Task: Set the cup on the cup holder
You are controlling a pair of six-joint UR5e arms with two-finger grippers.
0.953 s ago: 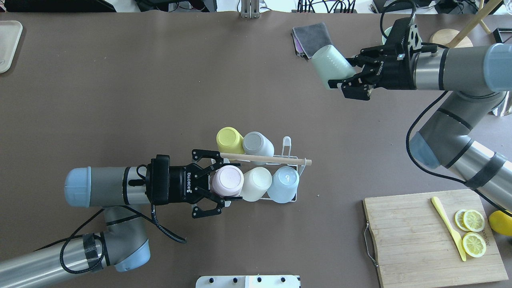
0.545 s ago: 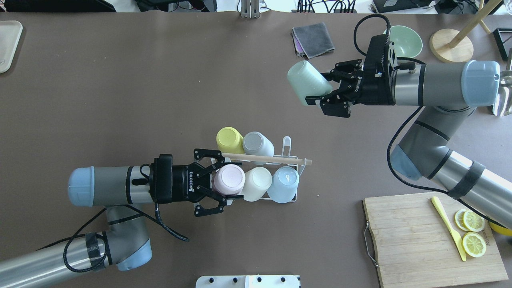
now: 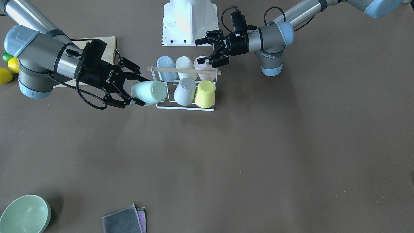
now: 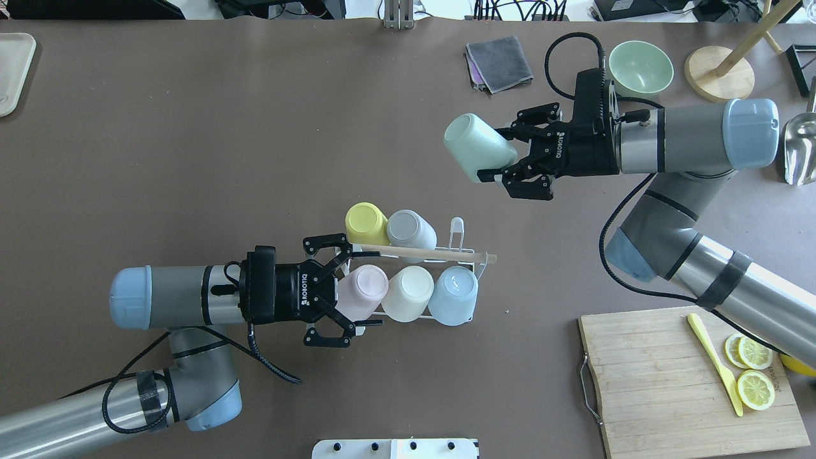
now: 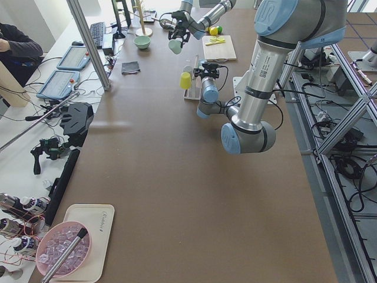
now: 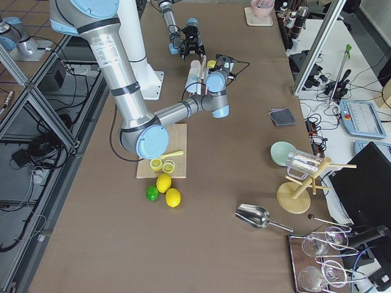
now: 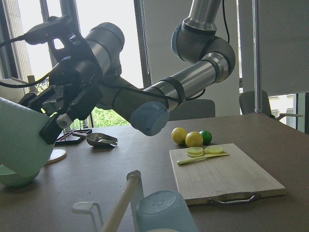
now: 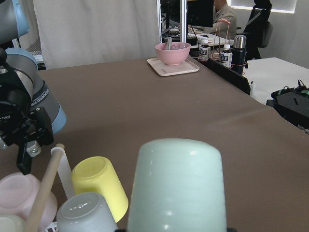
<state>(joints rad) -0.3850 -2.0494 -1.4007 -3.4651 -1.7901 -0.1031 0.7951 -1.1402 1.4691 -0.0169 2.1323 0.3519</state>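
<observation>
Right tool (image 4: 494, 155) clenched on green cup (image 4: 478, 148), now nearer cup holder (image 4: 456, 231). Left tool (image 4: 371, 290) spread wider round pink cup (image 4: 359, 285).

Cutting board (image 4: 650, 382): near right corner, carrying lemon slices (image 4: 755, 389) and yellow knife (image 4: 714, 363)
Green bowl (image 4: 640, 69): far side, between grey cloth (image 4: 499, 62) and wooden stand base (image 4: 719, 81)
Metal scoop (image 4: 800, 150): right edge

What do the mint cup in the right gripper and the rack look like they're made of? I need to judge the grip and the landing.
Mint cup: smooth, opaque wall with a soft satin sheen. It is probably plastic, possibly glazed ceramic; the look leaves that open.
Cup holder: thin white wire, likely coated or painted metal.
Its top rod: pale tan and dull, so it looks like unfinished light wood.
</observation>
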